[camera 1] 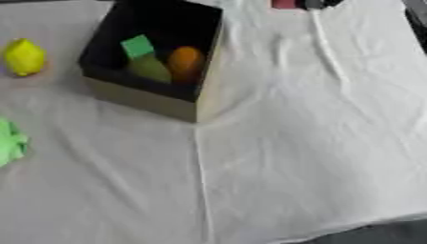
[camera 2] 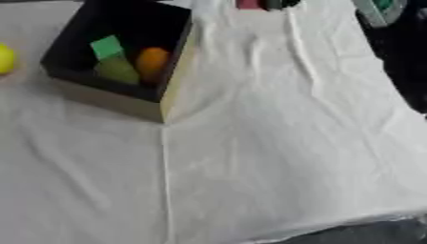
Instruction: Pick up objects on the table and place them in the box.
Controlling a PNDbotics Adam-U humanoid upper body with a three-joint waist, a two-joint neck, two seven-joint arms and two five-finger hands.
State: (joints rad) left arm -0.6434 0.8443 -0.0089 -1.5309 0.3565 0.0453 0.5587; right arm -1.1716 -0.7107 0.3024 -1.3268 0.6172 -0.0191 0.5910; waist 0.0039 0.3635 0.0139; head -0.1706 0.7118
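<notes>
A white cloth [camera 1: 317,143] covers the worktop. It has a long crease running from the box toward the near edge, and more wrinkles on the right side.

The box [camera 1: 146,97] sits at the far left. It is dark inside and tan on the outside. It is turned so one corner points toward the near side. Its top is open.

Three things lie inside the box, close together. A small green block [camera 1: 137,46] is on the left, bright and square. Just near of it is a duller green lump [camera 1: 150,69]. I cannot tell what it is. An orange ball [camera 1: 185,60] rests right beside them, on their right, close to the right wall of the box.

Two things are out on the cloth. A yellow lemon [camera 1: 24,57] lies to the left of the box, a little apart from it. Nearer, at the very left edge, there is a bright green thing [camera 1: 11,142], partly cut off by the edge. Its shape is hard to make out. It is well apart from the box.

At the far edge there is something red [camera 1: 283,4] and something dark [camera 1: 317,4] next to it. I cannot tell what they are.

I cannot see either hand in these views, so I cannot tell if the hands are open or holding anything.
</notes>
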